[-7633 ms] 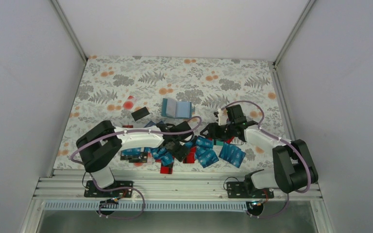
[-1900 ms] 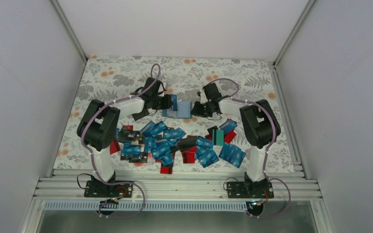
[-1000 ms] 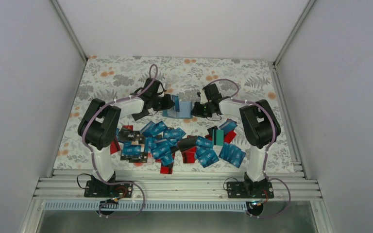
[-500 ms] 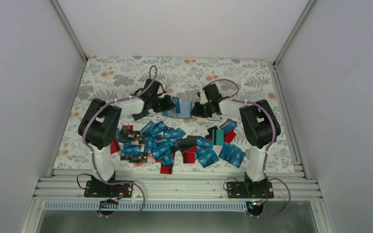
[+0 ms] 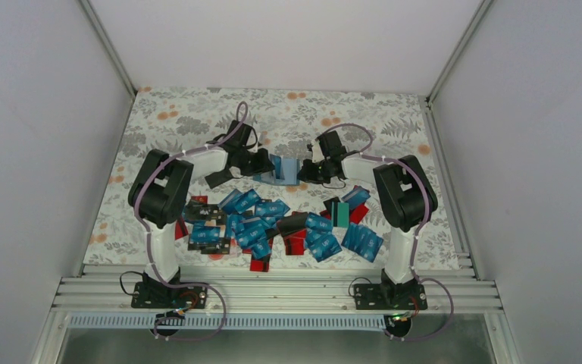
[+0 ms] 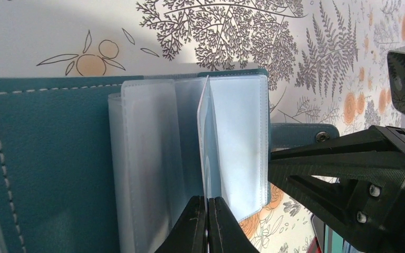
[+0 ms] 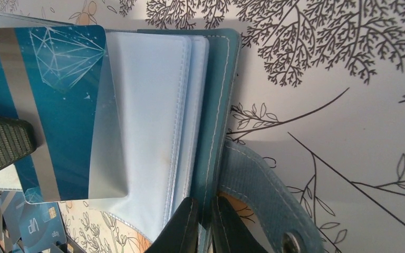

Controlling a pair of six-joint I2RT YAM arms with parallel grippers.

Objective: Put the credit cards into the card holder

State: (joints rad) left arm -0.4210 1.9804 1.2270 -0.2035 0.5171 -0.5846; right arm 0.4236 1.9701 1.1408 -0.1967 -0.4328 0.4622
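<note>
The teal-blue card holder lies open at the middle of the floral table, its clear sleeves fanned up. My left gripper is shut on a blue credit card, seen edge-on, standing between two sleeves. In the right wrist view that card has its far part under a clear sleeve. My right gripper is shut on the holder's teal cover edge, beside the snap strap. From above, the left gripper and the right gripper flank the holder.
Several loose credit cards, mostly blue with some red, black and one teal-green, lie in a pile between the holder and the arm bases. A black card lies left of the holder. White walls enclose the table.
The left arm's elbow has swung a little to the right and its gripper with the card has edged toward the holder. The right arm has come down to the holder.
</note>
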